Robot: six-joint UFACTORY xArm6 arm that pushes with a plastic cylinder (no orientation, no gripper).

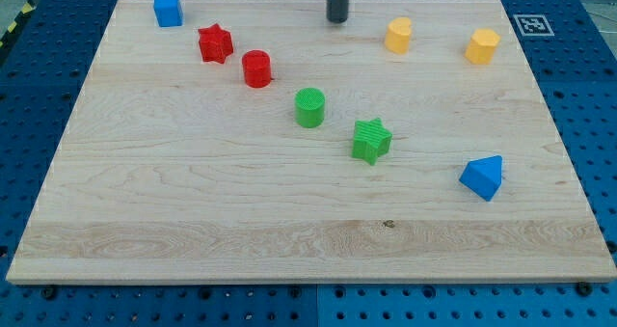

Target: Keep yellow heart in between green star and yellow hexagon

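My tip (337, 19) rests on the board near the view's top, left of the two yellow blocks. The yellow heart (398, 36) lies at the view's top right, about 60 pixels right of the tip. The yellow hexagon (483, 46) lies further right, near the board's right edge. The green star (371, 140) sits lower, right of centre, below and slightly left of the heart. The tip touches no block.
A green cylinder (309, 107), a red cylinder (256, 68) and a red star (215, 43) run in a diagonal line toward the view's top left. A blue cube (168, 10) sits at the top left. A blue triangular block (483, 177) lies at the right.
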